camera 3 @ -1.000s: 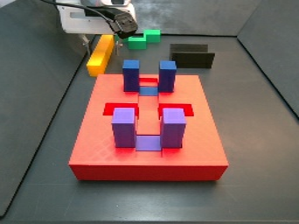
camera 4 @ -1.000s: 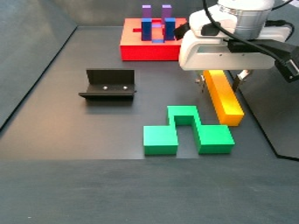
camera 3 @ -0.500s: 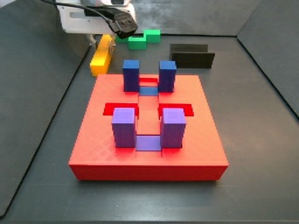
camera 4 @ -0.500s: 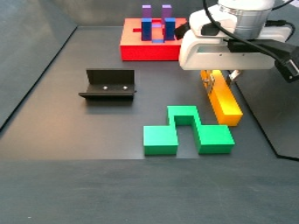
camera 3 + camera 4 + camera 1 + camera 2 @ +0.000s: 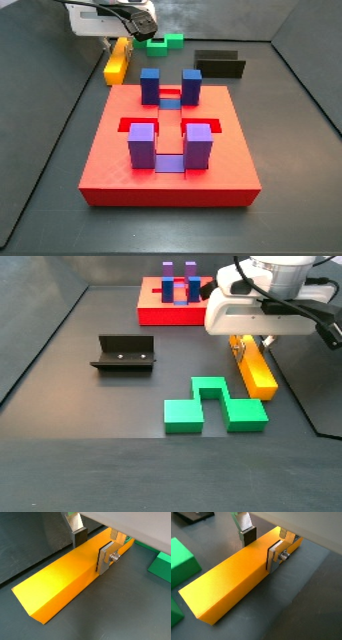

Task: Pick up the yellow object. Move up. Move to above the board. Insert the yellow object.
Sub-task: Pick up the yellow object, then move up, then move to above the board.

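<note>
The yellow object (image 5: 57, 584) is a long yellow-orange bar lying on the dark floor beside the red board (image 5: 167, 178); it shows in both side views (image 5: 255, 371) and both wrist views (image 5: 228, 587). My gripper (image 5: 92, 549) straddles the bar near its middle, with a dark pad pressed on each long side, shut on it. In a side view the gripper (image 5: 250, 342) hangs right over the bar's middle. The board (image 5: 167, 314) bears blue blocks (image 5: 150, 85) and purple blocks (image 5: 140, 145).
A green notched block (image 5: 210, 404) lies close to one end of the bar and also shows in a wrist view (image 5: 160, 564). The black fixture (image 5: 123, 353) stands on the floor away from the bar. Dark walls ring the floor.
The gripper and the yellow bar have not risen in either side view.
</note>
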Controlling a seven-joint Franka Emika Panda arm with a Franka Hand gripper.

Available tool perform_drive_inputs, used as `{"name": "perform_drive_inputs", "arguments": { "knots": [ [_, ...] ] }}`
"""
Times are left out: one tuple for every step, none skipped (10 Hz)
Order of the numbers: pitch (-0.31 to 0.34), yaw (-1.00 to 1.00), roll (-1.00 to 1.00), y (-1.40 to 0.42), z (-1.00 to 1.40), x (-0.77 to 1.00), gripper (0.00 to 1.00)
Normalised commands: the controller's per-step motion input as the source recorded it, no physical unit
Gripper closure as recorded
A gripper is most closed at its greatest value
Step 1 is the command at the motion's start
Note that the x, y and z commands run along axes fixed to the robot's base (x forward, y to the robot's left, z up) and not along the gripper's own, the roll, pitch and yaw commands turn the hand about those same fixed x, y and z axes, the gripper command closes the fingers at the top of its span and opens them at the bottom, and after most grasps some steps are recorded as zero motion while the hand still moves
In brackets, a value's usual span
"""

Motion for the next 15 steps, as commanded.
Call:
{"name": "perform_drive_inputs", "arguments": {
  "knots": [
    [0.0,0.0,0.0,0.0,0.0,0.0,1.0],
    [0.0,0.0,0.0,0.0,0.0,0.0,1.0],
    [0.0,0.0,0.0,0.0,0.0,0.0,1.0],
    [0.0,0.0,0.0,0.0,0.0,0.0,1.0],
    [0.0,0.0,0.0,0.0,0.0,0.0,1.0],
    [0.0,0.0,0.0,0.0,0.0,0.0,1.0],
    [0.0,0.0,0.0,0.0,0.0,0.0,1.0],
    [0.0,0.0,0.0,0.0,0.83,0.0,1.0],
    [-0.009,0.01,0.0,-0.02,0.85,0.03,1.0],
    [0.039,0.02,-0.02,-0.03,0.64,-0.03,1.0],
    [0.019,0.01,-0.02,-0.02,0.36,-0.01,1.0],
    [0.01,0.01,-0.03,-0.01,0.18,0.02,1.0],
    [0.0,0.0,0.0,0.0,1.4,0.0,1.0],
    [0.005,-0.01,0.0,0.0,1.4,-0.01,1.0],
    [0.029,0.0,-0.02,-0.01,1.4,-0.05,1.0]
  ]
}}
